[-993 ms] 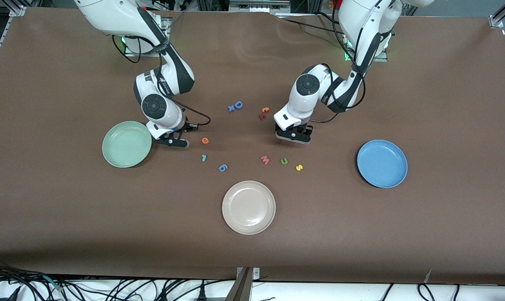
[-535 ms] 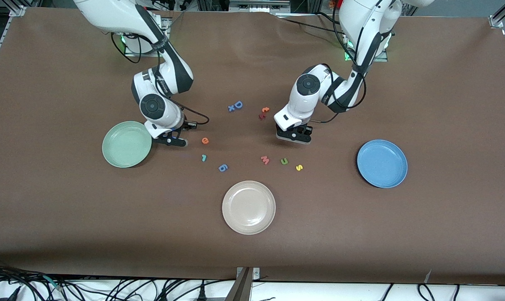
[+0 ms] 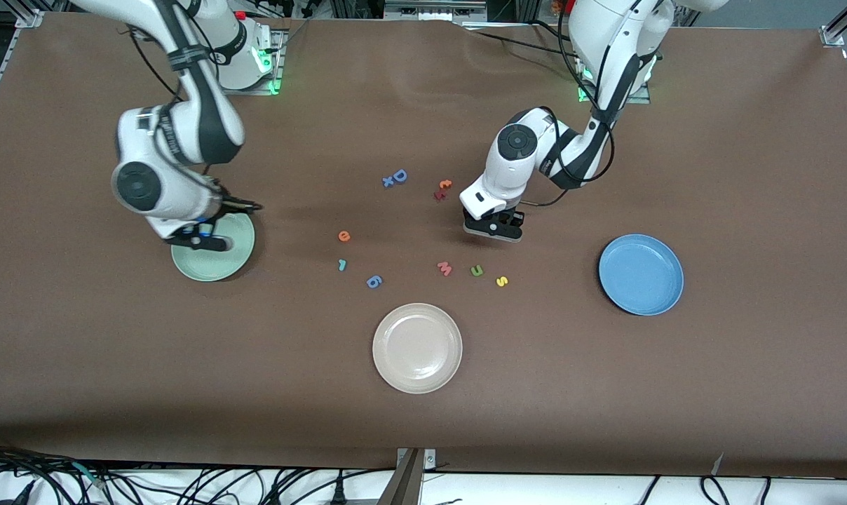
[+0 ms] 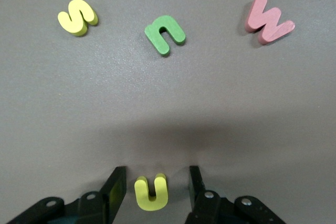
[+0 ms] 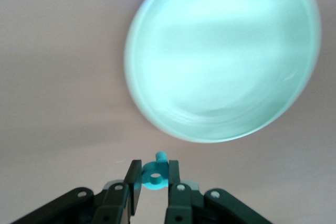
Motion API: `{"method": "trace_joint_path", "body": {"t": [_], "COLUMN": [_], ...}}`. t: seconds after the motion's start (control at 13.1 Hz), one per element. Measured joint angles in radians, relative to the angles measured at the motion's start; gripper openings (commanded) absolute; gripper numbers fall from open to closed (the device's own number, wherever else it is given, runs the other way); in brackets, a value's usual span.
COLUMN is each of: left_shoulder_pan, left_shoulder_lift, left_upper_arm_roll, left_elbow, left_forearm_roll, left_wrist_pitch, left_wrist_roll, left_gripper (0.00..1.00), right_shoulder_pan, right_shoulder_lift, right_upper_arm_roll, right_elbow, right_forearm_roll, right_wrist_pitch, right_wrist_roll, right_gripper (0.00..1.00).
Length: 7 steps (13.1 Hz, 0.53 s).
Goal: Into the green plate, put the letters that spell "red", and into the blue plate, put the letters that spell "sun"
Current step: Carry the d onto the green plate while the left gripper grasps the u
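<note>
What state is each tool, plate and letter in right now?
right tool: shut on teal d, above the green plate rim.
left tool: open, straddling yellow u on the table.
green plate: empty.
blue plate: empty.
cream plate: empty.
orange e, teal r, green n, yellow s: loose on the table.

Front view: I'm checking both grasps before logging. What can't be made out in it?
- teal letter: hidden under the right gripper; only the right wrist view shows it.
- yellow letter: hidden beneath the left gripper.
- green plate: partly covered by the right arm.
</note>
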Motion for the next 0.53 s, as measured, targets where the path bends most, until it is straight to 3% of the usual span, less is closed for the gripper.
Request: {"method": "trace_joint_path", "body": {"t": [0.15,0.53], "left_shoulder_pan": [0.000,0.000], "left_shoulder_lift": [0.000,-0.008], "left_upper_arm_roll": [0.000,-0.001], "left_elbow": [0.000,0.001], "left_forearm_roll": [0.000,0.000], "left_wrist_pitch": [-0.003,-0.035], "left_wrist_roll": [0.000,0.000], "left_gripper": [0.52,0.38], "right_shoulder_pan": [-0.039,-0.107], "right_shoulder_lift": [0.032,0.203], "right_upper_arm_roll": [-0.046,-0.051], "right_elbow": [0.014,0.079], "right_forearm_roll": [0.000,0.000], "right_wrist_pitch": [0.008,0.096], "right_wrist_roll": [-0.113,-0.233], "right_gripper": [0.16,0.17]}}
